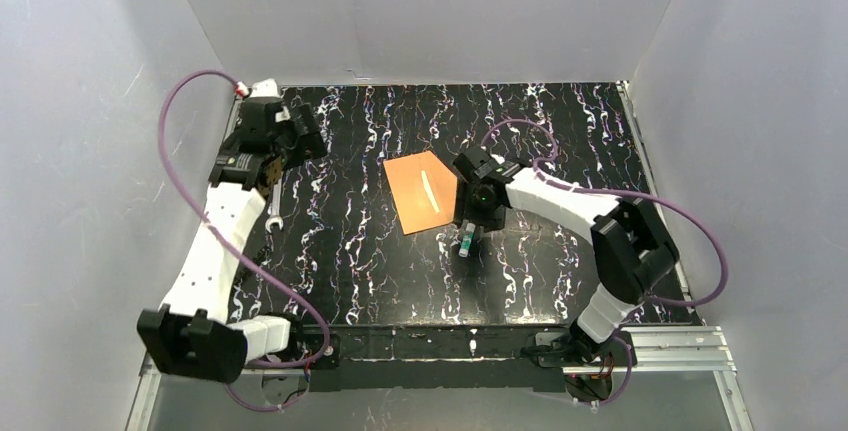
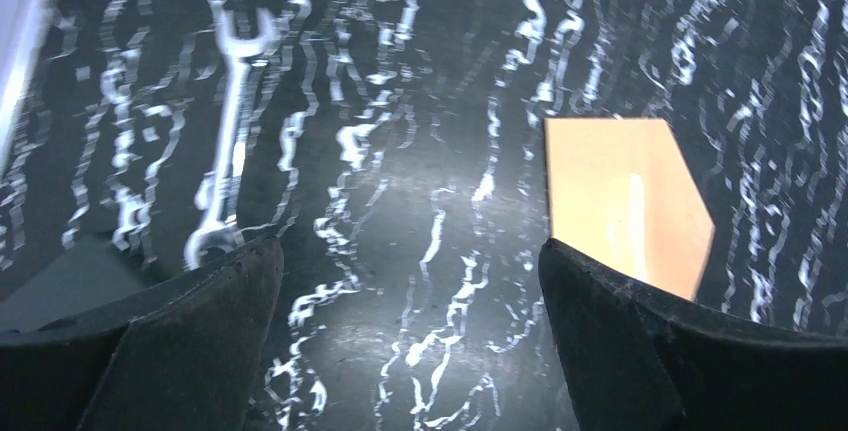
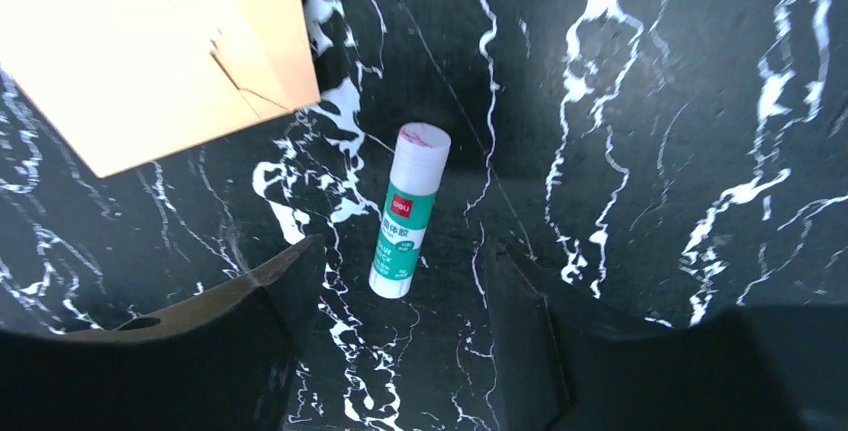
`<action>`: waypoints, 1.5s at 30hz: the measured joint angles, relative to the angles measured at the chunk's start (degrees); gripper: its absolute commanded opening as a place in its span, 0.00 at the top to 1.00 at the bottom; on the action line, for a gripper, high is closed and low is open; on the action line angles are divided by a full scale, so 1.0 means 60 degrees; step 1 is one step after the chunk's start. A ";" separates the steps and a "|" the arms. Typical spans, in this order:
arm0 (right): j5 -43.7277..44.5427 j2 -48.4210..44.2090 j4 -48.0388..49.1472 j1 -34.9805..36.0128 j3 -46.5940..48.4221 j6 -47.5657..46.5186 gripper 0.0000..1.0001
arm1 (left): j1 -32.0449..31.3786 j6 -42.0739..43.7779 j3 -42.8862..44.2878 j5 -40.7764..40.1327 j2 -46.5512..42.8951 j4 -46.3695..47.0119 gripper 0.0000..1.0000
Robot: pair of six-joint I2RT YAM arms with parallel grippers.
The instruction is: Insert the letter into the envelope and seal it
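I saw a black desk [image 1: 350, 261] veined with white, like marble, boxed in by plain white walls [image 1: 430, 11] on three sides. A silver wrench [image 2: 232, 131] lay flat near the desk's left edge, with an open end on each tip. Right of centre a glue stick [image 3: 408, 211] stood on end, a white tube with a green label and a pinkish end.

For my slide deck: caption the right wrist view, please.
Open right hand over a green-and-white glue stick standing on the black marbled table, orange envelope at upper left.
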 measured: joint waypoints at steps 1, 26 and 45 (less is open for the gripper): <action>0.0084 0.0189 -0.0106 0.0189 0.0011 0.0226 0.36 | 0.0153 0.0025 -0.0331 -0.0280 -0.0441 0.0073 0.02; 0.0903 0.2229 -0.0397 0.0331 0.1093 0.1847 0.97 | 0.0605 0.0535 -0.1581 0.3512 -0.1829 0.0120 0.02; -0.1173 -0.1486 0.4244 0.0328 0.1632 0.1789 0.95 | -0.1574 -0.3333 -0.2626 0.8586 -0.0251 0.5115 0.13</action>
